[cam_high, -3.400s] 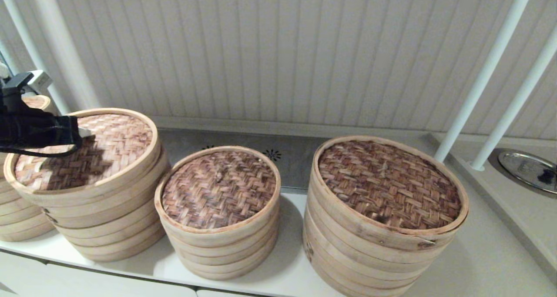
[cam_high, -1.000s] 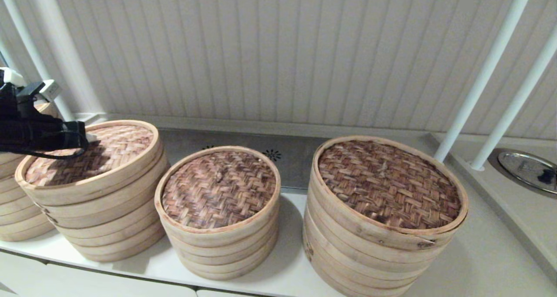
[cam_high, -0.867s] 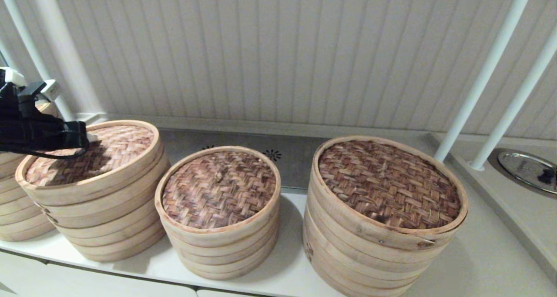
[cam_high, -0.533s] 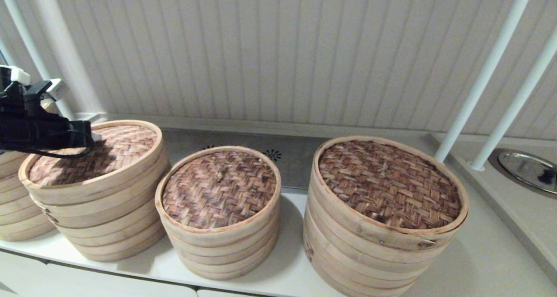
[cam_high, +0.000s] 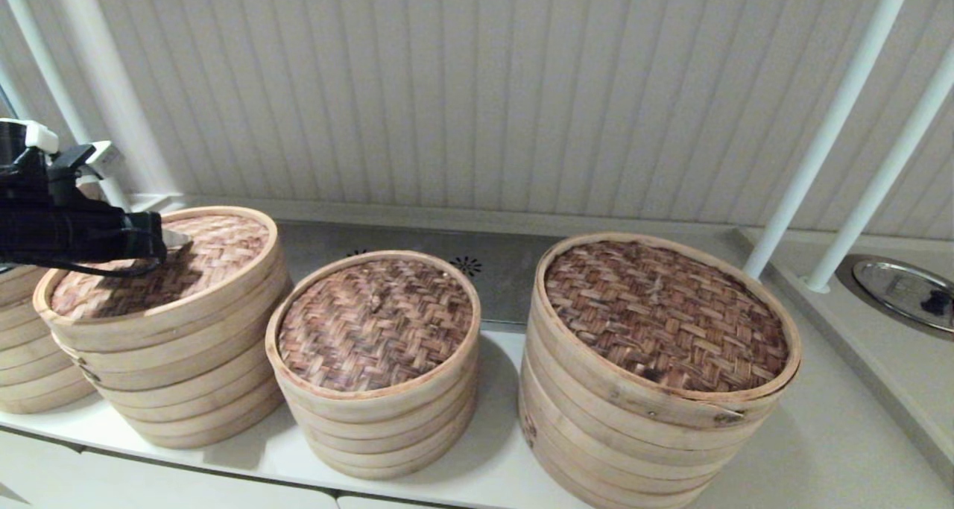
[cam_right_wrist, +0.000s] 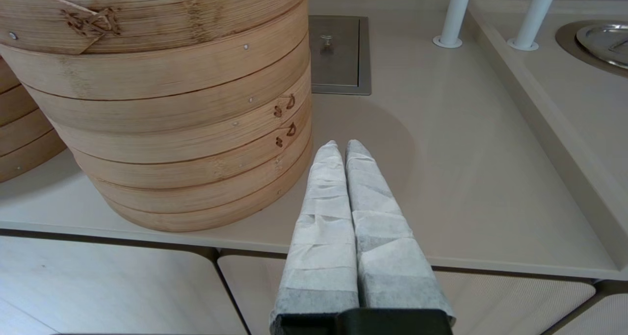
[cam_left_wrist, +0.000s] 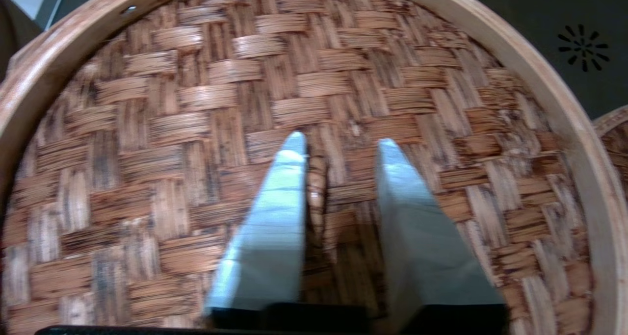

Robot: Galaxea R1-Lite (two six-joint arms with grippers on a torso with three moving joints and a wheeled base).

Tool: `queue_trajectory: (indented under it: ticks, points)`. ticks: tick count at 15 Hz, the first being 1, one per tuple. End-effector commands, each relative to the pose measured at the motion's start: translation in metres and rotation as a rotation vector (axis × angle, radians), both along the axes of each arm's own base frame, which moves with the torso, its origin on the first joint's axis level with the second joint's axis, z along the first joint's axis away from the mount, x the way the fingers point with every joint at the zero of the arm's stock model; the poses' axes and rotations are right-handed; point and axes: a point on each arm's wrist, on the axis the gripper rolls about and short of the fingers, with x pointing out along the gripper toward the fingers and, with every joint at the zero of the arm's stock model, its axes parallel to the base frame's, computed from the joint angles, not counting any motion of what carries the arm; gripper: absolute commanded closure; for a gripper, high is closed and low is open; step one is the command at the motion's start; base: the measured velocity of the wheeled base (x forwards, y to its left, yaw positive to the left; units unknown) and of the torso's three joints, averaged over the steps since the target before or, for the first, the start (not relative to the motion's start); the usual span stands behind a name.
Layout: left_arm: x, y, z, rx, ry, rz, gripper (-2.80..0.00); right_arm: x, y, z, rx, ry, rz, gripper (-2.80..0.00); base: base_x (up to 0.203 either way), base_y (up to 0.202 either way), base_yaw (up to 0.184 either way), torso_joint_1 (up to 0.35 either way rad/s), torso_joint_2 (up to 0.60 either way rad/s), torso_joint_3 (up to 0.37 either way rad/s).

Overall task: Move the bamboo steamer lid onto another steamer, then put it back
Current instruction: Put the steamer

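The bamboo steamer lid (cam_high: pixel 201 259), light tan weave with a pale rim, lies on the left steamer stack. My left gripper (cam_high: pixel 177 238) hovers low over its middle. In the left wrist view the lid (cam_left_wrist: pixel 196 104) fills the picture, and the left gripper (cam_left_wrist: pixel 341 142) is open. Its fingers straddle the small loop handle (cam_left_wrist: pixel 316 188), which lies close against one finger. The smallest steamer (cam_high: pixel 376 323), with a reddish-brown top, stands just to the right with its own lid on. My right gripper (cam_right_wrist: pixel 342 143) is shut and empty, low by the counter's front edge.
The widest steamer (cam_high: pixel 663 315) with a dark woven top stands on the right, close beside the right gripper (cam_right_wrist: pixel 162 80). Another bamboo stack (cam_high: pixel 22 360) sits at the far left. White poles (cam_high: pixel 827 129) and a round metal plate (cam_high: pixel 902 289) are at the right.
The lid, held tilted above the left stack 3.4 s ago, now lies lower on it. Over the last second the left gripper and the lid have shifted slightly to the right.
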Motion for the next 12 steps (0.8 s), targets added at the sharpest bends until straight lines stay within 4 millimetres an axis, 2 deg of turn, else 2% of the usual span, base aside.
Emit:
queue_trajectory:
  ticks: [1, 6, 12]
  points:
    - [0.001, 0.001, -0.001, 0.001, -0.002, 0.002, -2.80, 0.000, 0.000, -0.001, 0.001, 0.004, 0.000, 0.00, 0.000, 0.000, 0.000, 0.000, 0.00, 0.000]
    - [-0.004, -0.001, 0.015, 0.018, -0.053, 0.004, -2.80, 0.000, 0.000, 0.000, 0.001, 0.003, 0.000, 0.00, 0.000, 0.000, 0.000, 0.000, 0.00, 0.000]
    - [-0.026, -0.006, 0.048, 0.056, -0.147, 0.011, -2.80, 0.000, 0.000, -0.001, 0.001, 0.004, 0.000, 0.00, 0.000, 0.000, 0.000, 0.000, 0.00, 0.000]
